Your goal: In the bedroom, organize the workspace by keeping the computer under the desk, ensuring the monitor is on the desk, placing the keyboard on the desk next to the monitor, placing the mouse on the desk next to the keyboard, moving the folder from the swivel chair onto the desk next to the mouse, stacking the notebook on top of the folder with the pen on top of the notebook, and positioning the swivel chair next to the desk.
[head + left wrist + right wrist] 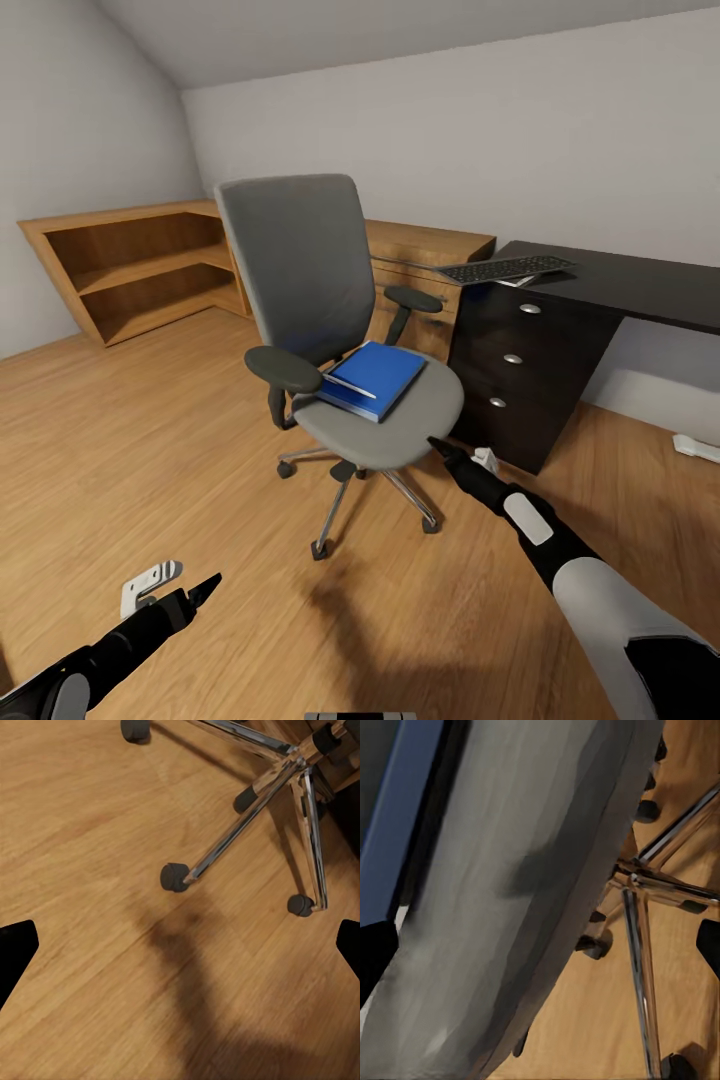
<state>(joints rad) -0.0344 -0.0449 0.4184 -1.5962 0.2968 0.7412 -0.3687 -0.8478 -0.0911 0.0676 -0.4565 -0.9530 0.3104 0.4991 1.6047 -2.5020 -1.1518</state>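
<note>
The grey-upholstered swivel chair with black armrests and chrome star base (pixel 335 330) stands on the wood-plank floor (pixel 150 450), just beside the glossy black desk with a dark drawer unit (pixel 560 330). A flat bright-blue folder (pixel 372 378) lies on its seat, a thin white pen (pixel 352 385) on top. A slim dark keyboard (pixel 505 268) rests on the desk. The right gripper (pixel 445 452) hovers at the seat's front edge, jaws spread; the left gripper (pixel 200 590) hangs low over the floor, jaws spread
</note>
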